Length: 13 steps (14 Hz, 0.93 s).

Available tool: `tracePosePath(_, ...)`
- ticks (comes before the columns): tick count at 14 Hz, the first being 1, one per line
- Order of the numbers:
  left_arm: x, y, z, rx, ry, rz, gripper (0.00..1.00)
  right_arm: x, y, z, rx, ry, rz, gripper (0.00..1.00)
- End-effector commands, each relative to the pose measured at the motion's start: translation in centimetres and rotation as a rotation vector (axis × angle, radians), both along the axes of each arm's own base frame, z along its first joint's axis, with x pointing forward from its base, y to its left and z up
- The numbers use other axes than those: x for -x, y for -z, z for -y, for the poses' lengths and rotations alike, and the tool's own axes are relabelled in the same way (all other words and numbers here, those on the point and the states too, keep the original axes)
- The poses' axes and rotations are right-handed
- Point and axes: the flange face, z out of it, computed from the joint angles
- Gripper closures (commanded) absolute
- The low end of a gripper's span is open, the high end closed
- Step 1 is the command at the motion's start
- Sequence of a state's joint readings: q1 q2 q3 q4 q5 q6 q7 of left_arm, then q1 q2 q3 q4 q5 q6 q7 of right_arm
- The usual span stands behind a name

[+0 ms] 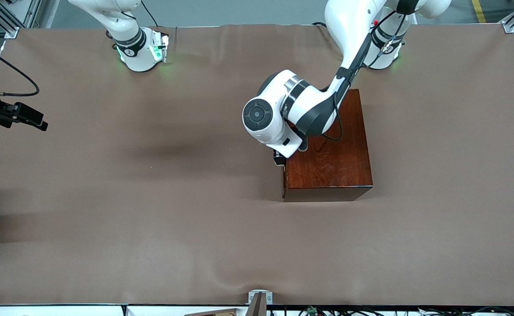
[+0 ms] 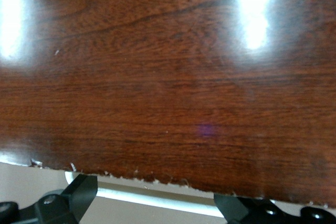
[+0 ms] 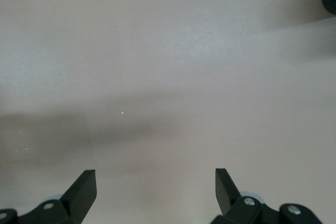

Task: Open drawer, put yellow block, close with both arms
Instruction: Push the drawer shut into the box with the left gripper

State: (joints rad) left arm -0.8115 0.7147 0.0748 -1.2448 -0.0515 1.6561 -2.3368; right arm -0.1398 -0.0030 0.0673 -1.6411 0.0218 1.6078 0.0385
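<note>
The left end effector (image 2: 152,205) is spread open at the box (image 1: 327,149) edge; the right end effector (image 3: 156,190) hangs open over bare table (image 1: 151,219).

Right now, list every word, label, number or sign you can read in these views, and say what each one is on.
Nothing is readable.
Left arm: a small dark band mark near its base, too small to read.
Right arm: a similar band mark, too small to read.
Wooden box: bare glossy wood, no label.
Table: plain brown cover, no text.
</note>
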Motion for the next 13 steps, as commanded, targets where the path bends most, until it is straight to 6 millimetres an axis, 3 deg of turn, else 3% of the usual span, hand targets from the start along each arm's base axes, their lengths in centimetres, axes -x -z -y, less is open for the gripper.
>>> tracePosePath(1, 0.2, 0.3, -2.0, -0.085, 0.001, -0.052, 0.00, 0.3, -0.7, 0.3, 0.003, -0.004, 0.012, 0.00)
tracePosePath(3, 0.3, -1.9, -1.5, -0.057, 0.006, -0.028, 0.00, 0.3, -0.7, 0.3, 0.003, -0.004, 0.012, 0.00)
tracePosePath(6, 0.9, -8.7, -0.5, 0.036, 0.026, 0.052, 0.00, 0.2, -0.7, 0.4, 0.003, -0.002, 0.012, 0.00)
tracePosePath(8, 0.4, -12.7, -1.8, 0.092, 0.076, 0.090, 0.00, 0.3, -0.8, 0.4, 0.002, -0.002, 0.013, 0.00)
tracePosePath(10, -0.4, -16.7, -4.2, 0.138, 0.147, 0.122, 0.00, 0.2, -0.7, 0.4, 0.002, -0.001, 0.015, 0.00)
tracePosePath(13, -5.5, -19.2, -12.0, 0.173, 0.204, 0.134, 0.00, 0.2, -0.7, 0.4, 0.002, -0.001, 0.016, 0.00)
